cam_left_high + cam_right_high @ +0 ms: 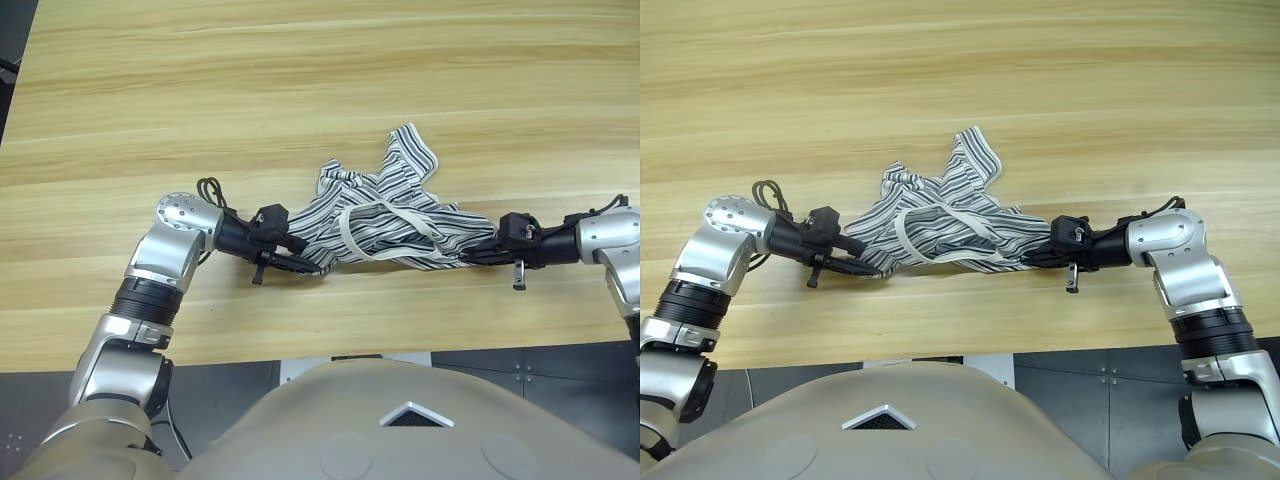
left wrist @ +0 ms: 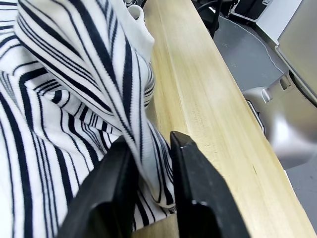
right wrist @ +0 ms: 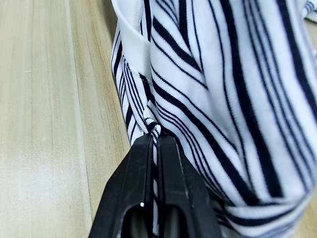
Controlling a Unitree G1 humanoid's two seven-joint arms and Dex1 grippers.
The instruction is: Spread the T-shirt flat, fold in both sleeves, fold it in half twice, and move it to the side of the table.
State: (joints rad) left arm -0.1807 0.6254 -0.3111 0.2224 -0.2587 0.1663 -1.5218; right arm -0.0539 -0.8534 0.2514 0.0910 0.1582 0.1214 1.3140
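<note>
The black-and-white striped T-shirt (image 1: 385, 215) lies crumpled on the wooden table (image 1: 300, 80), near its front edge, with its white neckband loop on top and one sleeve pointing toward the far side. My left gripper (image 1: 303, 266) is at the shirt's left end, low over the table, shut on a fold of the cloth (image 2: 143, 148). My right gripper (image 1: 472, 256) is at the shirt's right end, its black fingers (image 3: 141, 168) pinched tight on a striped edge. The shirt lies bunched between the two grippers.
Bare wood stretches to the far side, left and right of the shirt. The table's front edge (image 1: 330, 355) runs just below both grippers, with grey floor beyond it.
</note>
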